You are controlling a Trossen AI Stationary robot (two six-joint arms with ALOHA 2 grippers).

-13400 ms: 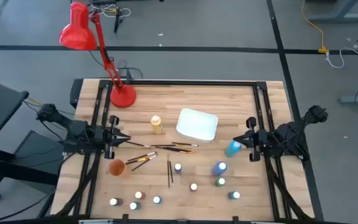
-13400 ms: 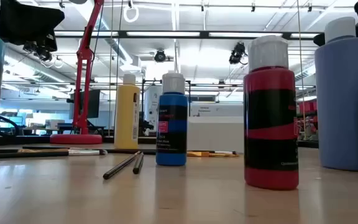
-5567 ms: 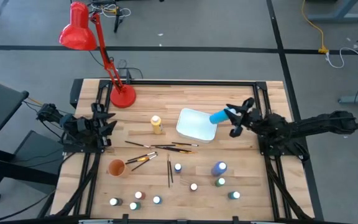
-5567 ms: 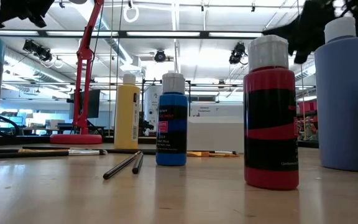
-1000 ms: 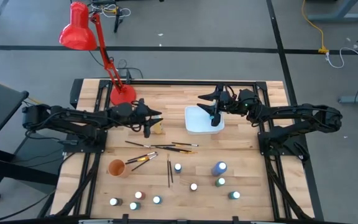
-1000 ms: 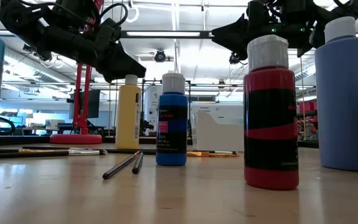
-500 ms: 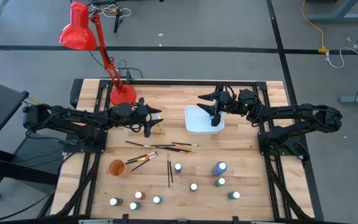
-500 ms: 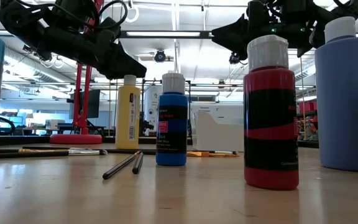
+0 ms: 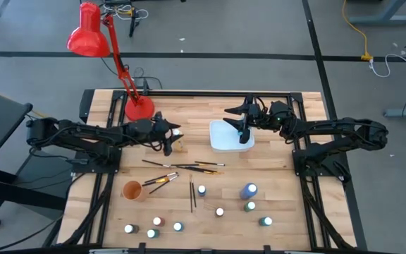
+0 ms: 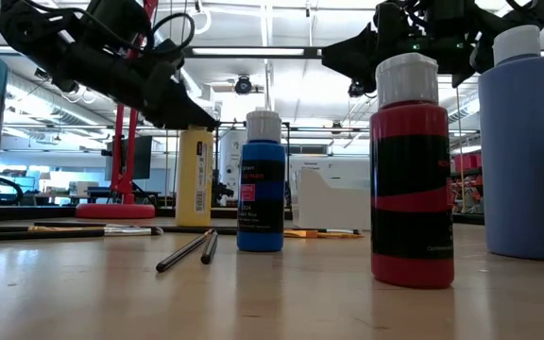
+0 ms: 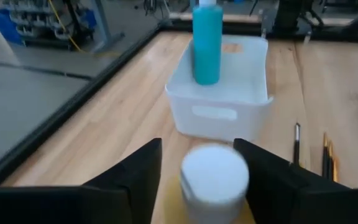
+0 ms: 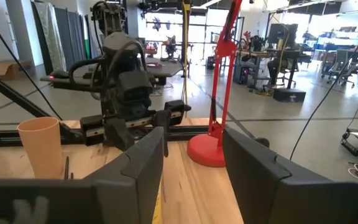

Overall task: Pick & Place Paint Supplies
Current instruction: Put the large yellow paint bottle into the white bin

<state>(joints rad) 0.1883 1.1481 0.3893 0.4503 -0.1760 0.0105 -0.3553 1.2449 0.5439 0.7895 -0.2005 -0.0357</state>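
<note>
Over the table's back-left area my left gripper (image 9: 172,140) sits at the yellow bottle (image 9: 179,145); in the left wrist view both fingers (image 11: 135,177) flank the bottle's white cap (image 11: 215,175), spread apart with gaps either side, not clamped; in the low view my left gripper (image 10: 192,111) covers the top of the yellow bottle (image 10: 194,179), bottle upright on the table (image 9: 273,148); my right gripper (image 9: 244,130) is above the white tray (image 9: 224,141), fingers parted, empty; right wrist view shows the gap between its fingers (image 12: 142,171) with nothing in it; teal bottle (image 11: 207,42) stands upright inside the tray (image 11: 219,109), seen in the left wrist view; in the high view the teal bottle (image 9: 243,137) is at the tray's right edge under my right gripper, apart from it as far as I can tell; paintbrushes (image 9: 185,166) lie scattered mid-table in front of the yellow bottle; two more brushes lie side by side mid-table; orange cup (image 9: 132,190) front-left; small bottles remain at the front: blue bottle (image 10: 261,184), red bottle (image 10: 410,175), large pale-blue bottle (image 10: 527,146) all upright in the low view; red lamp (image 9: 111,56) at the back-left corner.
</note>
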